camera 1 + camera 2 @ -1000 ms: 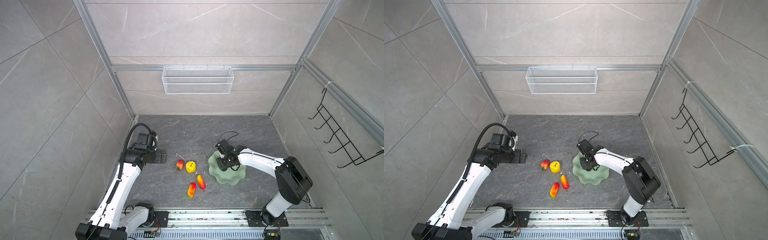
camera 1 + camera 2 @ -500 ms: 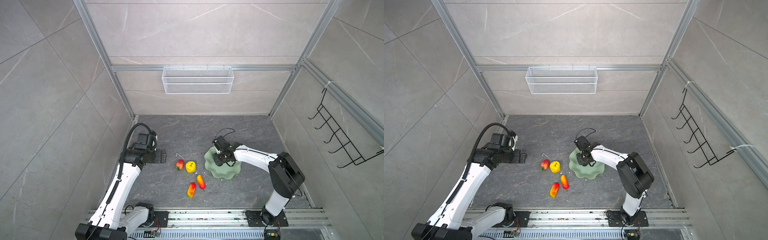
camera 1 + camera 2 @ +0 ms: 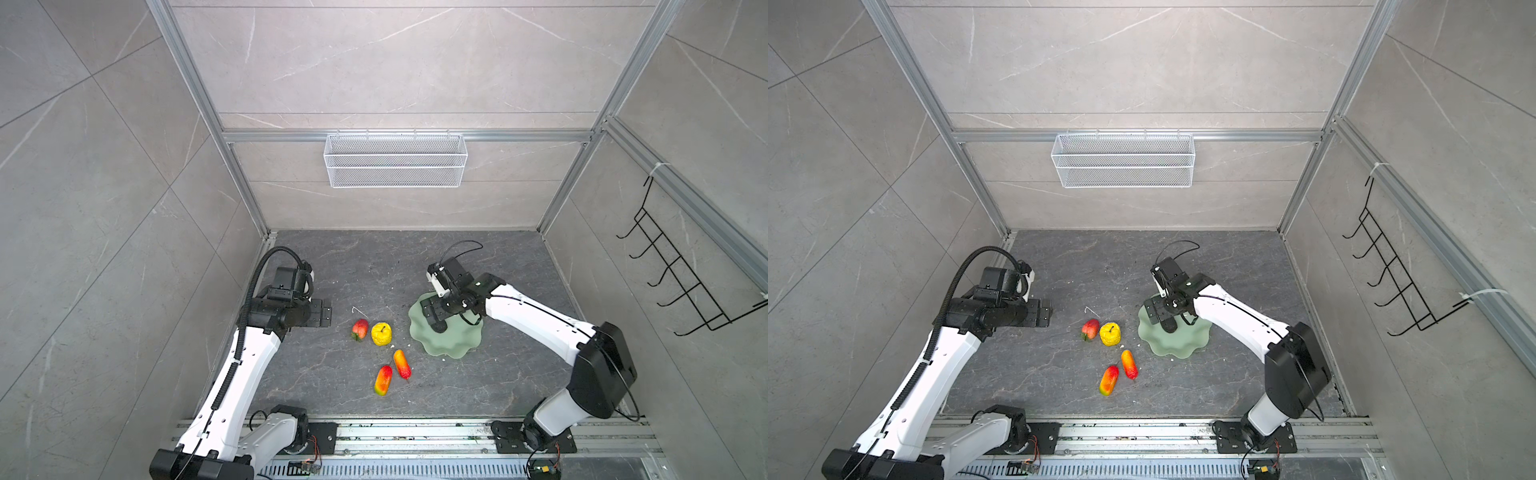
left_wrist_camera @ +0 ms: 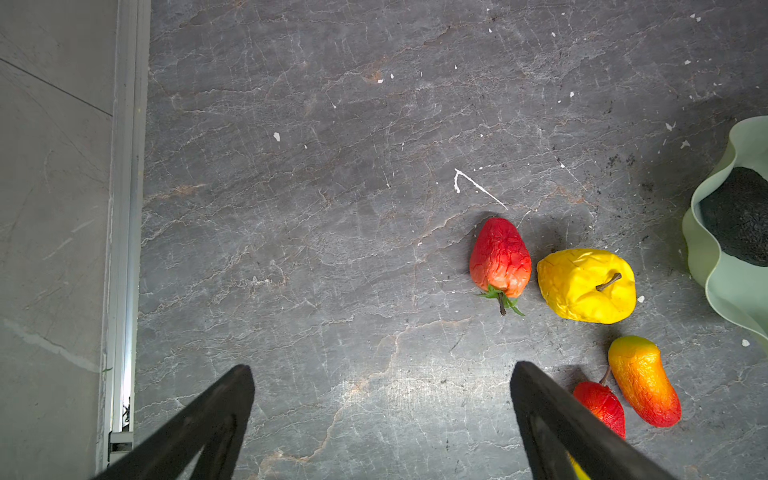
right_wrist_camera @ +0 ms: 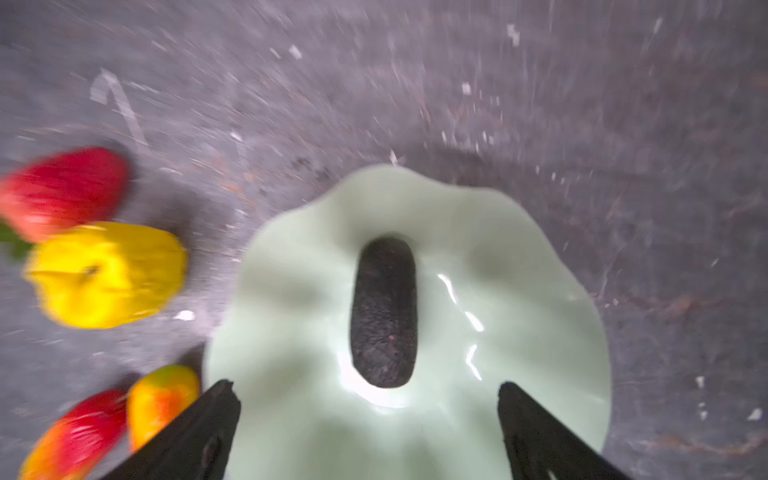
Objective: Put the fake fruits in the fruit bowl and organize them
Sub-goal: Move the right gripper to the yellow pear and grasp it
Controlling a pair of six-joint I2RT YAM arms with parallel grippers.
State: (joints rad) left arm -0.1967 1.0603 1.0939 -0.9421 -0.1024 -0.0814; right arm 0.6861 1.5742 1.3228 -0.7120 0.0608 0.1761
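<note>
Only the right wrist view showed the dark fruit (image 5: 384, 316) whole, lying free mid-frame in the bowl (image 5: 519, 257) beneath the downturned right gripper's (image 5: 365, 387) spread jaws; the left gripper (image 4: 382, 368) hovered, jaws apart.

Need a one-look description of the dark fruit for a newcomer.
On the dark stone floor, find the pale mint-green wavy-rimmed bowl below the right arm. One blackish oval fruit lies alone inside it; the other fruits are bright red, yellow or orange and lie on the floor outside.
</note>
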